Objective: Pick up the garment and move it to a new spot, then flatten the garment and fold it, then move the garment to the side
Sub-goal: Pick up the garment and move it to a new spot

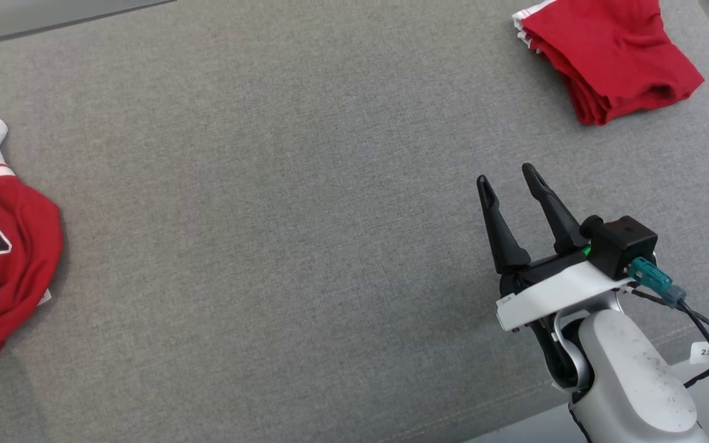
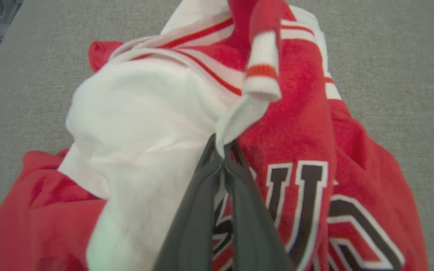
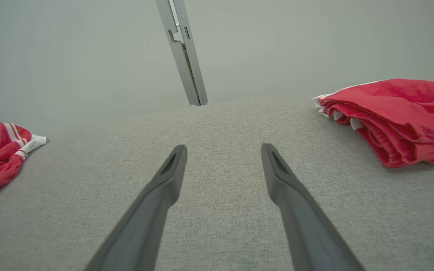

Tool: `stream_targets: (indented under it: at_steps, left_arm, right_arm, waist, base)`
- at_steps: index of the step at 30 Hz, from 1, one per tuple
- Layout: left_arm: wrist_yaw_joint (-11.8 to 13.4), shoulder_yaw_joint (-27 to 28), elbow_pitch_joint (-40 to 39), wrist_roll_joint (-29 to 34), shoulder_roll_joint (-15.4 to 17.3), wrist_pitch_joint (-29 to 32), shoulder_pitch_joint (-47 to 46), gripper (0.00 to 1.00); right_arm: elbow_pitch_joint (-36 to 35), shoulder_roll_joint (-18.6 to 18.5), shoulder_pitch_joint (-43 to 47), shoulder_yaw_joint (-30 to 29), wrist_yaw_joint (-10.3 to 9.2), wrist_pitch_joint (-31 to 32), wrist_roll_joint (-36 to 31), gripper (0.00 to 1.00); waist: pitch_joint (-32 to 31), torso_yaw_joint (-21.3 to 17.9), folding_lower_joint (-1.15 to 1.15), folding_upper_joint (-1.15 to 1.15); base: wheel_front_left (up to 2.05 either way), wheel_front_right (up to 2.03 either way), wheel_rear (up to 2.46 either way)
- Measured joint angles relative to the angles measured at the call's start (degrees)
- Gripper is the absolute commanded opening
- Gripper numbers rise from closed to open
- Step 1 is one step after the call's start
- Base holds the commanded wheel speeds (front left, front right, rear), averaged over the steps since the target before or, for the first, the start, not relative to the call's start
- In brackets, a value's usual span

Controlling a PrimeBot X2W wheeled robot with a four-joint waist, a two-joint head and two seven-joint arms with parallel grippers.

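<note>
The left gripper (image 2: 222, 150) is seen closed, its two fingers (image 2: 198, 210) pressed together on a fold of white cloth of the jersey (image 2: 300, 124). The jersey, red with white striped trim and black, white-edged lettering, lies crumpled under and around this gripper on the grey surface (image 1: 268, 215). In the left wrist view the white part is bunched to the left of the fingers and the lettered red part lies to their right. A striped cuff (image 2: 262, 71) is seen just beyond the tips.

The right gripper (image 1: 505, 175) is held with its fingers apart and nothing between them, above bare surface. From it, the jersey is found far to the left. A folded red garment (image 1: 613, 55) lies ahead and to the right, well apart. A grey post (image 3: 183, 52) is seen ahead of this gripper, beyond the surface's far edge.
</note>
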Motion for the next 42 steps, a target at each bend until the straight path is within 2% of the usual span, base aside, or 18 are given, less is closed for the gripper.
stream_targets:
  at_steps: [7, 13, 17, 24, 32, 37, 42]
  left_arm:
    - [0.0, -5.9, -4.1, 0.3, 0.9, -4.0, -1.0, 0.0]
    - [0.0, -10.6, -11.1, 0.7, 2.1, -6.7, -4.7, 0.0]
    - [0.0, -12.9, -16.3, 0.1, 1.6, -7.4, -6.7, 0.0]
    - [0.0, -15.3, -26.8, -2.2, -1.8, -7.2, -9.8, 0.0]
    - [1.4, -14.6, -35.6, -4.9, -9.2, -8.3, -15.0, 0.0]
    - [1.6, -15.0, -36.2, -7.1, -12.5, -9.1, -14.3, 0.0]
    - [1.6, -17.0, -32.5, -7.6, -15.6, -13.1, -7.0, 0.0]
  right_arm:
    - [1.3, -0.3, 1.6, 0.6, 0.0, 0.0, 0.7, 1.0]
    - [2.3, -0.5, 3.7, 0.8, 0.0, 0.0, 1.4, 1.0]
    - [2.6, -0.8, 5.0, 0.6, -0.01, 0.0, 1.9, 1.0]
    - [2.9, -1.3, 7.0, -0.1, -0.01, 0.0, 2.1, 1.0]
    - [2.5, -1.8, 7.6, -1.3, -0.01, 0.0, 2.2, 1.0]
    - [2.3, -1.9, 7.9, -2.0, 0.0, 0.0, 2.2, 1.0]
    - [2.3, -1.7, 8.2, -2.1, 0.0, 0.0, 2.2, 1.0]
  waist:
    - [-4.5, 1.5, 0.0, 0.0]
    - [-9.6, 3.1, 0.0, 0.0]
    - [-12.5, 3.8, 0.0, 0.0]
    - [-17.5, 4.0, 0.0, 0.0]
    - [-19.8, 1.2, 0.0, 0.0]
    - [-19.4, -0.2, 0.0, 0.0]
    - [-18.1, -0.4, 0.0, 0.0]
  base:
    - [0.0, 0.0, 0.0]
    - [0.0, 0.0, 0.0]
    - [0.0, 0.0, 0.0]
    - [0.0, 0.0, 0.0]
    - [0.0, 0.0, 0.0]
    - [0.0, 0.0, 0.0]
    - [0.0, 0.0, 0.0]
